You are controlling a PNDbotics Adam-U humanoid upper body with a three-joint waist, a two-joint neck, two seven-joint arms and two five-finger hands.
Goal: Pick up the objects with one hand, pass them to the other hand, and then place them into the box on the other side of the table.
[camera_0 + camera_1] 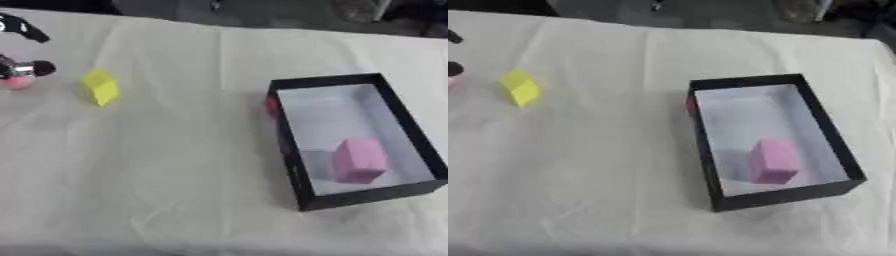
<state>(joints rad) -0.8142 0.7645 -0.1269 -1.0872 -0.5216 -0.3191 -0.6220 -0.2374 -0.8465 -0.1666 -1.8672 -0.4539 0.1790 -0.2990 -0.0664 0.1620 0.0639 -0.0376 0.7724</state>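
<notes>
Left hand [24,67] at far left edge, fingers open above small pink object [17,81]; yellow foam block [100,86] just to its right; right hand unseen.

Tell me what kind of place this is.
Probably a lab or test bench set up for robot handling trials: a table under a plain white cloth, a black-walled box holding a pink block, a loose yellow block, and a robot's left hand at the edge.

White cloth-covered table [201,175]; dark floor [262,12] beyond.
</notes>
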